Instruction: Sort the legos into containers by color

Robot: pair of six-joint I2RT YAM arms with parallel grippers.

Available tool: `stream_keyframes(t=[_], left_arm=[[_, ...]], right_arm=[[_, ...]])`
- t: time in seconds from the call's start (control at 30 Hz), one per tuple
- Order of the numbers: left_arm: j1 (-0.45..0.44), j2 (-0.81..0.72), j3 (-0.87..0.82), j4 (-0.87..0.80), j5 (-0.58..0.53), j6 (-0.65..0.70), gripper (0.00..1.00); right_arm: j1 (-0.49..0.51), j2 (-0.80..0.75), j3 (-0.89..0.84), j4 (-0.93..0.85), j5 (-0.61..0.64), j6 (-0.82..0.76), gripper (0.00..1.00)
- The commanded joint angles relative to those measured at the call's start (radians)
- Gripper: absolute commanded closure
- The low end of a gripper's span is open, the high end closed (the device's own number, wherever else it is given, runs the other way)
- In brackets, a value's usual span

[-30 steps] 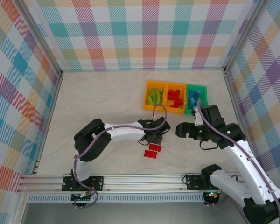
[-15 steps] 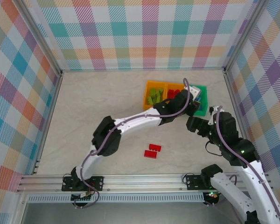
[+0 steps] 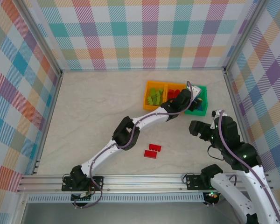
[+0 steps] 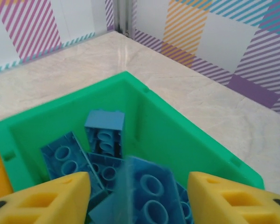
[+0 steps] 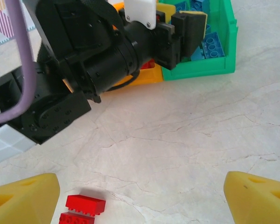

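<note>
From where I stand, two loose red bricks (image 3: 152,150) lie side by side on the bench (image 3: 98,107), well short of the bins. Beyond them the row of bins begins with the first orange bin (image 3: 146,95), which holds lime bricks (image 3: 154,97). Touching it is the second orange bin (image 3: 176,84), holding the sorted red bricks (image 3: 174,92). Last in the row is the green bin (image 4: 154,116), with a heap of blue bricks (image 4: 102,128) on its floor.

The left arm stretches right across to that green bin, and the left gripper (image 4: 139,179) hangs over its open top. Its jaws stand apart. The blue brick (image 4: 149,186) between them looks blurred and touches neither pad as far as I can tell, so I judge this to be the drop itself.

To do it well, the jaws should stay over the middle of the bin, away from the walls, until the brick has fallen clear. Then the arm should lift straight up, so that no fingertip catches the rim and drags the bin along the row.

Further right, nearer the bench's front, the right gripper (image 5: 141,182) hovers above bare marble with its jaws spread wide and nothing between them. The loose red pair is low in its wrist view, so I'd guess those two bricks, bound for the second orange bin, are what remains.
</note>
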Motion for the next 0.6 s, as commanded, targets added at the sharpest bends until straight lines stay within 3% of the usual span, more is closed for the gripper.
stream_keyframes(t=[0.0,0.17,0.4,0.57], left_arm=[[-0.012,-0.047,0.050,0.068,0.037,0.013,0.37],[-0.011,-0.218,-0.168,0.152,0.079,-0.013,0.36],[-0.010,-0.668,-0.792,0.435,0.081,-0.006,0.35],[-0.010,-1.041,-1.166,0.399,0.101,0.139,0.33]], right_arm=[[0.002,-0.008,0.016,-0.020,0.015,-0.003,0.09],[0.002,-0.008,0.013,-0.021,0.017,0.006,0.08],[0.002,0.014,0.018,-0.021,-0.010,0.003,0.09],[0.002,0.093,0.022,-0.007,-0.122,-0.014,0.09]])
